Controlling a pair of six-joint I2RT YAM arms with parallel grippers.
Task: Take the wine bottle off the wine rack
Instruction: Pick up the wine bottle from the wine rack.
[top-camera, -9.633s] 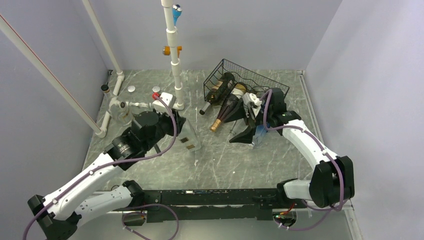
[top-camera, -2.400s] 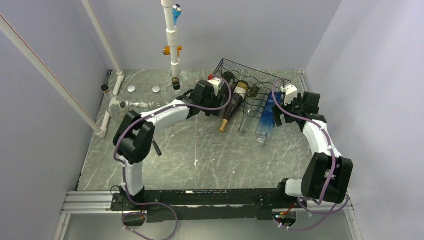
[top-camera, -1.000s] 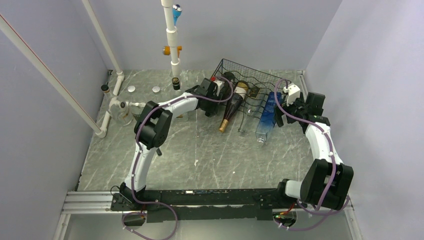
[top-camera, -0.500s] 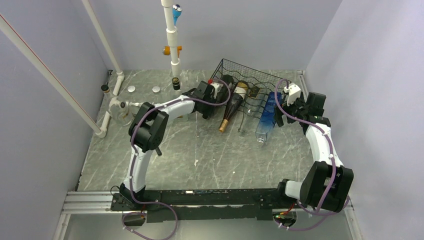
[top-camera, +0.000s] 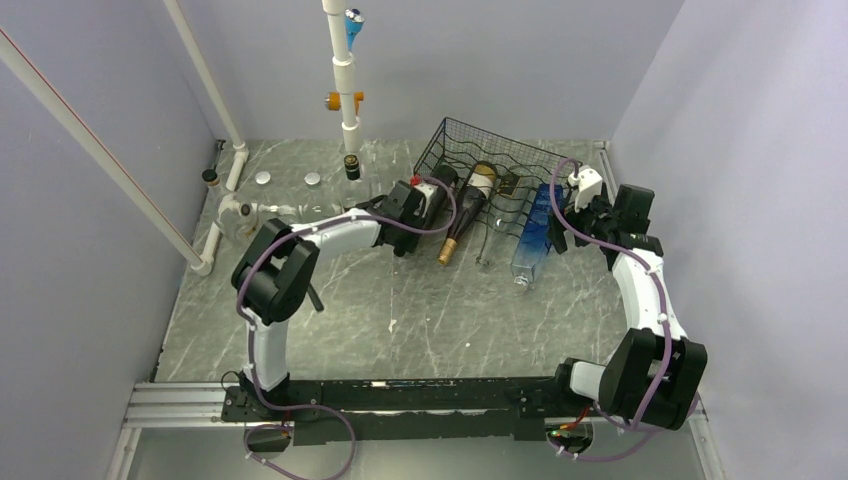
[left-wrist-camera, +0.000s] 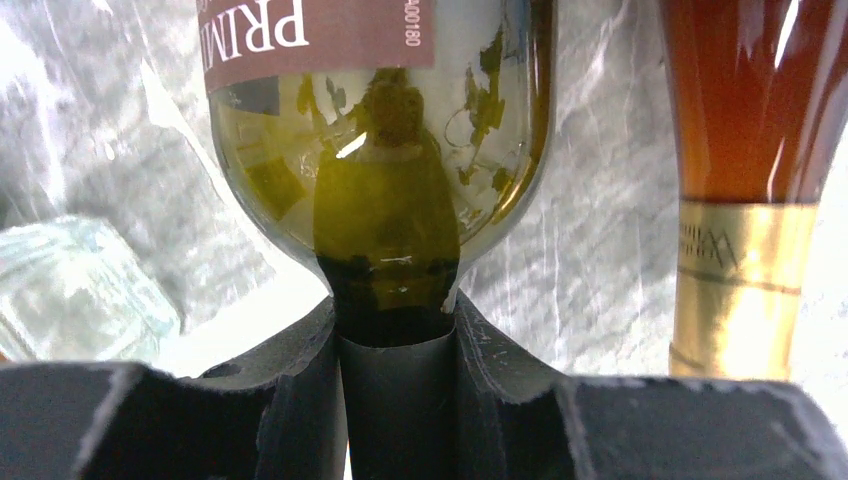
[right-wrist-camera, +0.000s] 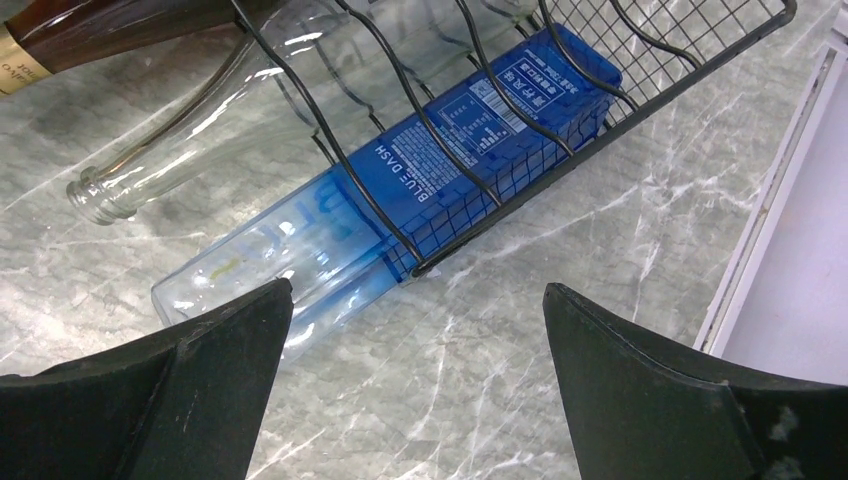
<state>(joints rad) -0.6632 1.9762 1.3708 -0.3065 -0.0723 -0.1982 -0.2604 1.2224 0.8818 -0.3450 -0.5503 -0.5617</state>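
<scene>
Your wine bottle (left-wrist-camera: 380, 150) fills the upper middle of the left wrist view. It is olive-green glass with a dark red label in white letters, and its neck points down the frame, pinched between the black fingers of the left gripper (left-wrist-camera: 396, 340). You find the wine rack (top-camera: 500, 152) at the upper centre-right of the top view: black wire, wavy rows, grid sides.

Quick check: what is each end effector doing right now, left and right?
Left end effector: closed on the neck of the green wine bottle.
Right end effector: open, holding nothing.
</scene>
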